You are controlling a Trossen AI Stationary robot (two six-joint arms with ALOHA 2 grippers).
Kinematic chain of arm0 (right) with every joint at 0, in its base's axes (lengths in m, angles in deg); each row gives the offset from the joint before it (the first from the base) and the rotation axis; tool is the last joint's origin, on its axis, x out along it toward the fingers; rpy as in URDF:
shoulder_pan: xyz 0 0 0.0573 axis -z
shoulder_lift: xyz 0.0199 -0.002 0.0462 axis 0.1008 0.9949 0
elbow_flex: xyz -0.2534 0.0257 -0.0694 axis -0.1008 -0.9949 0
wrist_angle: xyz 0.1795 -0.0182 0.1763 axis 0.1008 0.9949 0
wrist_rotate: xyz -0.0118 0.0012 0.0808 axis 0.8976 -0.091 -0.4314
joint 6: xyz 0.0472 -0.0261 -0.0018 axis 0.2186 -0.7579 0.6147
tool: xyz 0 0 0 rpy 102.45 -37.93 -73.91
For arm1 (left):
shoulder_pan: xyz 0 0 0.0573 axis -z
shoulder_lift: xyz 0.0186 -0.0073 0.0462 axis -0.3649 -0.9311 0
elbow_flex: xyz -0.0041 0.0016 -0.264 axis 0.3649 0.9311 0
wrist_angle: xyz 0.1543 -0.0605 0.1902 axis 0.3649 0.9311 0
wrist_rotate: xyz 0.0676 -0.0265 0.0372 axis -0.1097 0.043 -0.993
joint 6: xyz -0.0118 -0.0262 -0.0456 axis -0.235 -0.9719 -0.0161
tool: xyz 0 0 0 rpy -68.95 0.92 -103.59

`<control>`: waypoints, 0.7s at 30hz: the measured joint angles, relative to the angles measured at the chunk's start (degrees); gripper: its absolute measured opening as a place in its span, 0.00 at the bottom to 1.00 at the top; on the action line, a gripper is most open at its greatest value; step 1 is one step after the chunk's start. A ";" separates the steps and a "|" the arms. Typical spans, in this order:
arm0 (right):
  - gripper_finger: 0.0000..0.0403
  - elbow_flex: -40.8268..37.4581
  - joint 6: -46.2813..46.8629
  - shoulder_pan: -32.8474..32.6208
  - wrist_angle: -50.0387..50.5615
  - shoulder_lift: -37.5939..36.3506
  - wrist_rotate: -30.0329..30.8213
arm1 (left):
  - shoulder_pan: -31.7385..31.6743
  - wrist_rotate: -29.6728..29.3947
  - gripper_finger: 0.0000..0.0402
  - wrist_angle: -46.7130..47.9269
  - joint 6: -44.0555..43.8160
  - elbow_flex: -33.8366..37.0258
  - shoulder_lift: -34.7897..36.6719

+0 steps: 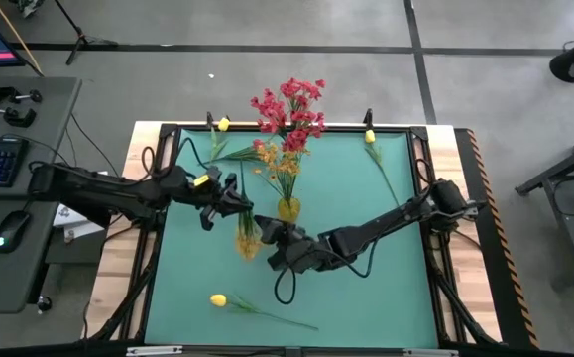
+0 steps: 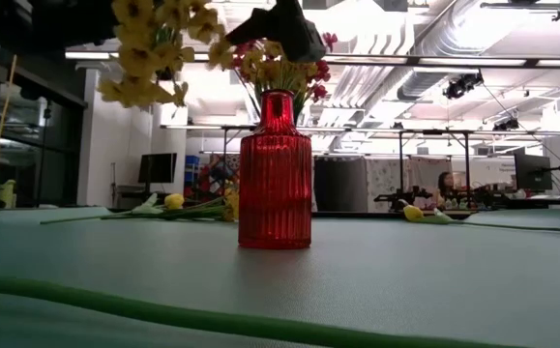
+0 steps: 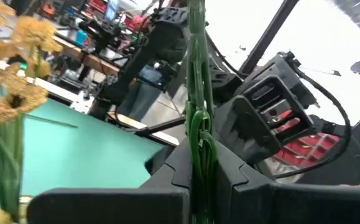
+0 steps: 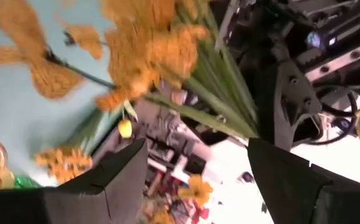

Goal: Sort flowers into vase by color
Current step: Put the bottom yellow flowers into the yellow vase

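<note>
Bunch of orange-yellow artificial blossoms (image 1: 248,238) on thin green stems: likely light, floppy. Left tool (image 1: 235,201) clenches the stems low; right tool (image 1: 275,248), released, sits beside.

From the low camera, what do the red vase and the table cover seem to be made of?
The red vase looks like ribbed glass, glossy: light shines through it and highlights run along its vertical ridges, though clear plastic is possible. The table cover looks like a matte teal mat, perhaps rubber or felt: smooth, without reflections.

Flowers (image 1: 288,119) in vase (image 2: 275,174), table (image 1: 386,268) ctr
</note>
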State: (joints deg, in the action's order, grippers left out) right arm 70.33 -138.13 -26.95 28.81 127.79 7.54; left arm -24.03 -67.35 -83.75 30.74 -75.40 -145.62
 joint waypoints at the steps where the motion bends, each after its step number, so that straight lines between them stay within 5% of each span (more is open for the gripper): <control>1: 0.66 0.00 -0.73 0.00 -0.19 0.21 1.04 | 0.01 0.03 0.02 -0.58 -0.02 0.00 -0.28; 8: 0.66 -0.02 -4.09 0.04 -5.78 1.22 3.42 | 0.00 0.71 0.02 -1.42 -1.57 0.00 -1.04; 21: 0.66 -0.02 -9.72 -1.07 -14.22 1.20 2.65 | 0.02 13.65 0.02 4.94 -13.66 -0.01 -0.13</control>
State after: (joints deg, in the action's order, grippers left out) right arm 70.31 -147.86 -28.02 14.60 128.98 10.19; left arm -24.01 -53.70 -78.81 17.08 -75.41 -145.75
